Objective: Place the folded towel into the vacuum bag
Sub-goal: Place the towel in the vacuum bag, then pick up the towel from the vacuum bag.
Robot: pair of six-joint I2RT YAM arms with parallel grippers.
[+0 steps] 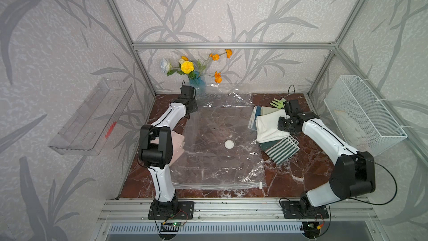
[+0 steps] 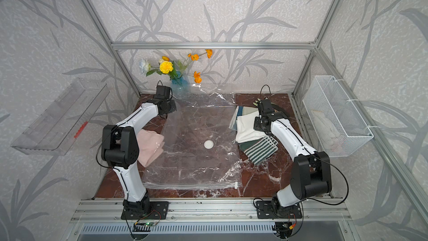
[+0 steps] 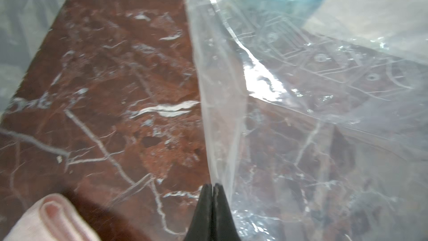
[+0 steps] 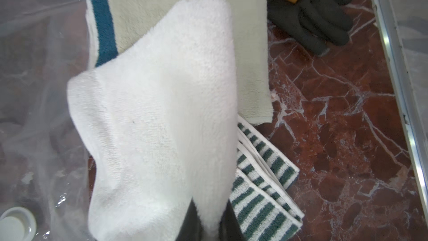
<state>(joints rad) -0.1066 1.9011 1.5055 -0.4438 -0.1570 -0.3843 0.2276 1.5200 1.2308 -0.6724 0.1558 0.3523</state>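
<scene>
The vacuum bag (image 1: 215,165) (image 2: 192,165) lies flat and clear in the middle of the marble table, with its white valve cap (image 1: 228,144) (image 2: 208,144) facing up. Its zip edge with the slider clip (image 1: 260,184) runs along the near side. My left gripper (image 3: 212,185) is shut on a fold of the bag's film (image 3: 220,112) at the far left corner, lifting it. On the right, my right gripper (image 4: 209,205) is shut on the white folded towel (image 4: 162,112) (image 1: 268,128), one edge raised off the pile.
Under the white towel lie a pale green towel (image 4: 250,42) and a green-striped one (image 1: 281,150). A pink towel (image 2: 150,147) sits by the left arm. A flower vase (image 1: 196,84) stands behind the bag. A black glove (image 4: 319,19) and a wire basket (image 1: 363,117) are on the right.
</scene>
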